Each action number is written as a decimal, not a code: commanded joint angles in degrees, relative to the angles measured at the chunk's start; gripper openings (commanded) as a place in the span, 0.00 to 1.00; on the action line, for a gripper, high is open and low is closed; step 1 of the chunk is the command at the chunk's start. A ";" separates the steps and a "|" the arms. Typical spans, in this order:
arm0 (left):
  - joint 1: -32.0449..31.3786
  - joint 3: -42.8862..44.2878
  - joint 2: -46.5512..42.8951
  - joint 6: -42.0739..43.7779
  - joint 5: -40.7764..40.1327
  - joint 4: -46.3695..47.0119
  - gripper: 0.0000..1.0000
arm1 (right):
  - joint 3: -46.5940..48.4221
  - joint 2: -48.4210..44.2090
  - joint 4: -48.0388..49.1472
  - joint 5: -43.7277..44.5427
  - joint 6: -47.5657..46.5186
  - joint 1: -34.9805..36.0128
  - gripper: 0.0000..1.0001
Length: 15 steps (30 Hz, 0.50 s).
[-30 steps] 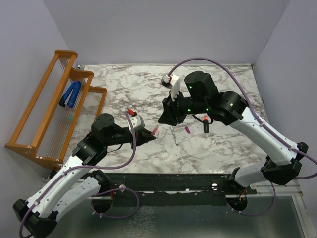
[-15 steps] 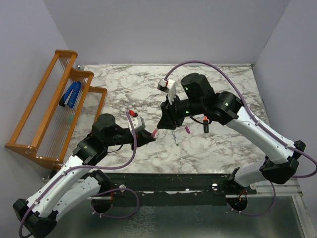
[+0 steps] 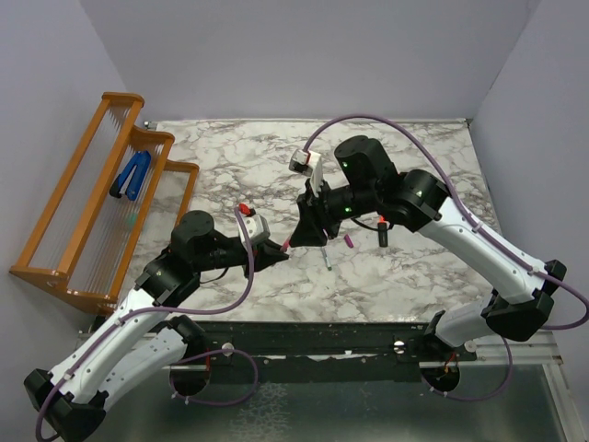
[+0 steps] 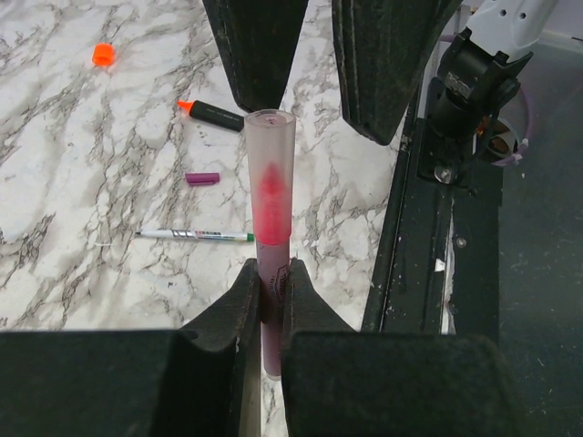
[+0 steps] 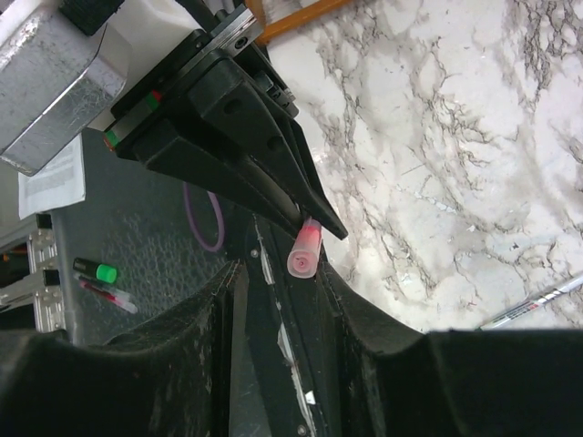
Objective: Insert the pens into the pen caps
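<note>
Pink pen (image 4: 271, 355): upright, off the table (image 4: 55, 182), clamped in the left gripper (image 4: 271, 273).
Pale cap (image 4: 270, 146): seated over the pink tip and looks fully on.
Left gripper: pinched narrow on the pen's barrel.
Right gripper (image 5: 278, 273): fingers parted either side of the cap's end, holding nothing; contact unclear.
Done: one pen of three, by my reading.
To do: white pen (image 4: 196, 235) and black marker (image 4: 211, 114) lie uncapped on the table.
Loose caps: purple cap (image 4: 202, 178) between those two; orange cap (image 4: 103, 55) well apart.
</note>
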 commanded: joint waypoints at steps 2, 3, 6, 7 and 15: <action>-0.14 0.10 -0.31 0.60 -1.04 1.20 0.00 | -0.26 -0.43 -0.25 -3.40 0.13 0.26 0.41; -0.13 0.10 -0.28 0.59 -1.04 1.18 0.00 | -0.55 -0.43 -0.17 -3.38 0.11 0.25 0.40; -0.19 0.10 -0.32 0.61 -1.13 1.16 0.00 | -1.07 -0.27 0.01 -3.37 0.05 0.25 0.37; -0.19 0.11 -0.29 0.63 -1.20 1.08 0.00 | -1.19 -0.19 -0.07 -3.37 0.00 0.31 0.35; -0.15 0.10 -0.41 0.61 -1.33 1.03 0.00 | -1.56 0.54 0.01 -3.03 -0.04 0.24 0.34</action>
